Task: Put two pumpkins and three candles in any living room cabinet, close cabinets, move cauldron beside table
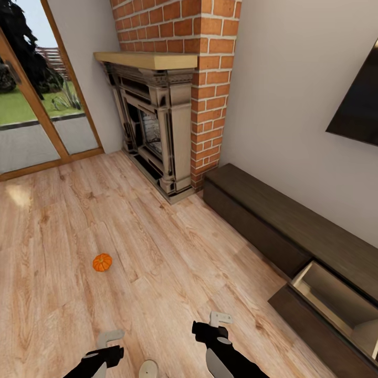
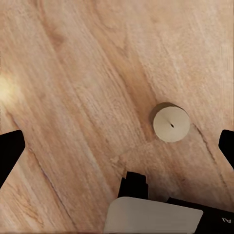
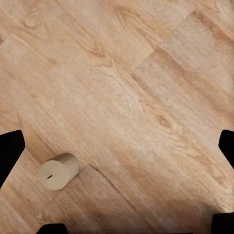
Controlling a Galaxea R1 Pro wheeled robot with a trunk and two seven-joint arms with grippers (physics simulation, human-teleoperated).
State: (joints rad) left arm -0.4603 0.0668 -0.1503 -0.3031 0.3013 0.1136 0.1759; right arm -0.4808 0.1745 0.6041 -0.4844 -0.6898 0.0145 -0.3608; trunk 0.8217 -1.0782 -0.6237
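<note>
A small orange pumpkin (image 1: 102, 262) lies on the wood floor, ahead and left of my arms. A cream candle (image 1: 148, 369) stands upright on the floor between my two arms; the same candle shows from above in the left wrist view (image 2: 170, 123) and in the right wrist view (image 3: 59, 171). My left gripper (image 1: 110, 340) (image 2: 117, 151) hangs open over bare floor, holding nothing. My right gripper (image 1: 219, 318) (image 3: 117, 151) is open and empty too. The dark-brown cabinet (image 1: 273, 210) runs along the right wall, with one drawer (image 1: 336, 299) pulled open. The cauldron and the table are out of view.
A brick chimney with a stone fireplace (image 1: 157, 126) stands at the back. Glass patio doors (image 1: 37, 121) fill the far left wall. A dark TV (image 1: 359, 102) hangs above the cabinet. Open wood floor stretches between me and the fireplace.
</note>
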